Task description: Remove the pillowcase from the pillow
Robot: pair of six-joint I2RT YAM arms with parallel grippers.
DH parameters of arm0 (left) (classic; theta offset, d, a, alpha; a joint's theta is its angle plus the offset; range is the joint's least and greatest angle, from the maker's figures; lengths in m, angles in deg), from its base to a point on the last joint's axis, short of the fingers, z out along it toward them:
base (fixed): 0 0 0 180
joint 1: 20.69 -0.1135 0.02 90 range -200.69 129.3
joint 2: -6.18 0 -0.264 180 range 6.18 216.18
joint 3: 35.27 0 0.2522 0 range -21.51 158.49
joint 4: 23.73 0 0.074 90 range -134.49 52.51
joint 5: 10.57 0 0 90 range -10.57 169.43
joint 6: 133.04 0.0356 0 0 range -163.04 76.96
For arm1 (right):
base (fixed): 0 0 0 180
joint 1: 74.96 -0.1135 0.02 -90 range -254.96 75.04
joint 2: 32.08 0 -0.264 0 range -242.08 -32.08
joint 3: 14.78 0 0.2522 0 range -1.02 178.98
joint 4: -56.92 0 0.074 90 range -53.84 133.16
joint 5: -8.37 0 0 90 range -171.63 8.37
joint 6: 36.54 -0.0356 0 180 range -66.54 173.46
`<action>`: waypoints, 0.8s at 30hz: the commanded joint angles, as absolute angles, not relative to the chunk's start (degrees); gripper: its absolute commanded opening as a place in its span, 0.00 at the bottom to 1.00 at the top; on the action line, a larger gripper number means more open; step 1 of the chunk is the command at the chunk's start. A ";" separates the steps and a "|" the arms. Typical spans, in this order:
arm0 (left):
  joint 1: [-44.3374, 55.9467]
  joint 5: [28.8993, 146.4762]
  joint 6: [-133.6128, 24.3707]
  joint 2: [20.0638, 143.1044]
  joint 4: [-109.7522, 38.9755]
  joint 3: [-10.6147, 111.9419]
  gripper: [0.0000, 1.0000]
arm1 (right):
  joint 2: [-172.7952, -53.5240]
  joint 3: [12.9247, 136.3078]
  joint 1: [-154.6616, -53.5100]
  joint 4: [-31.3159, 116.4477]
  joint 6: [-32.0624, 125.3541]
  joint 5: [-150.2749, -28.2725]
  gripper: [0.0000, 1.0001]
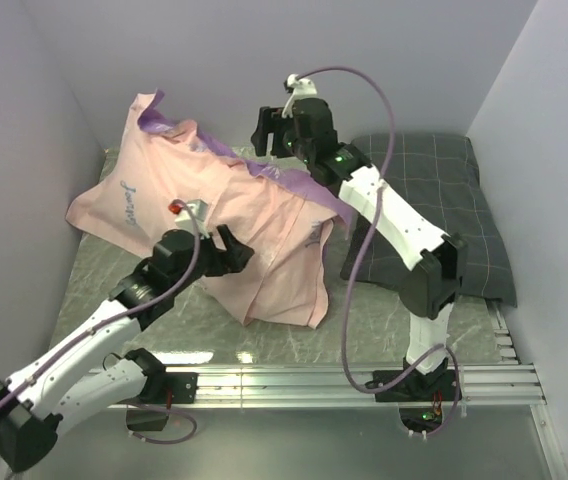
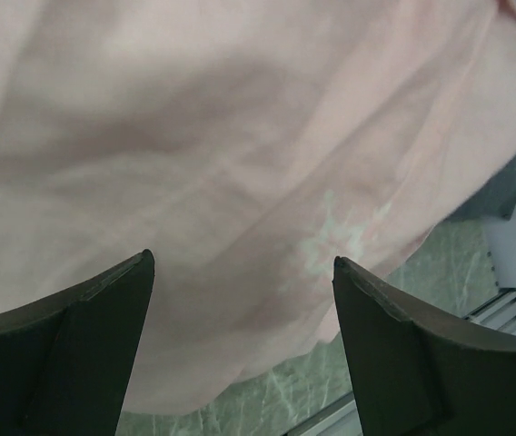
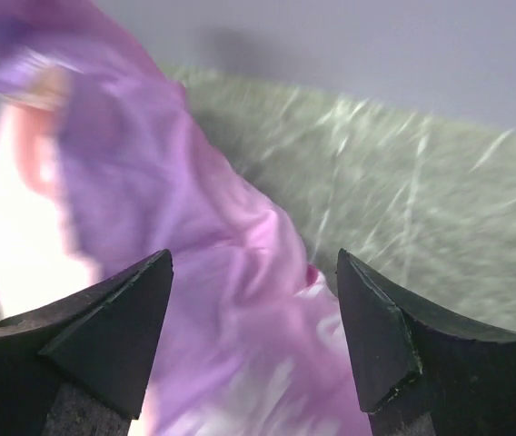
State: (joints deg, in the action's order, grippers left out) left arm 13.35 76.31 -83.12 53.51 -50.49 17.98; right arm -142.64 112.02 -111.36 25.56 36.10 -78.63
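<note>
The pillowcase [image 1: 154, 200] lies spread and rumpled over the left and middle of the table. Its pale salmon-pink inside faces up, and a purple strip runs along its far edge. No white pillow shows; it is hidden or out of view. My left gripper [image 1: 236, 250] hovers over the near middle of the cloth, open. The left wrist view shows pink pillowcase [image 2: 240, 136] beyond the gripper [image 2: 244, 263], with nothing between its fingers. My right gripper [image 1: 267, 130] is above the far purple edge, open. In its wrist view, blurred purple pillowcase [image 3: 194, 236] lies loose below the gripper [image 3: 253, 259].
A dark grey checked pillow [image 1: 434, 190] lies at the right, partly under the right arm. Pale walls close in the left, back and right sides. The green marbled tabletop [image 1: 364, 320] shows in front, with an aluminium rail [image 1: 294, 380] along the near edge.
</note>
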 commanded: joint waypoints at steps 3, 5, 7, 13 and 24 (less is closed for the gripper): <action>20.60 68.19 -79.78 60.48 -47.86 23.14 0.86 | -134.48 109.38 -112.05 24.71 37.82 -70.56 0.80; 23.16 64.93 -78.99 63.65 -47.95 24.54 0.86 | -130.27 104.82 -111.96 24.62 37.55 -69.24 0.80; 24.65 63.44 -78.64 66.10 -47.69 25.34 0.86 | -124.82 97.30 -111.96 25.75 37.11 -69.50 0.80; 25.01 60.71 -76.88 73.22 -48.48 30.17 0.86 | -110.42 73.13 -113.10 33.66 33.78 -68.45 0.80; 25.54 60.27 -73.45 79.83 -47.86 37.46 0.83 | -103.45 55.15 -115.21 39.56 28.59 -65.99 0.77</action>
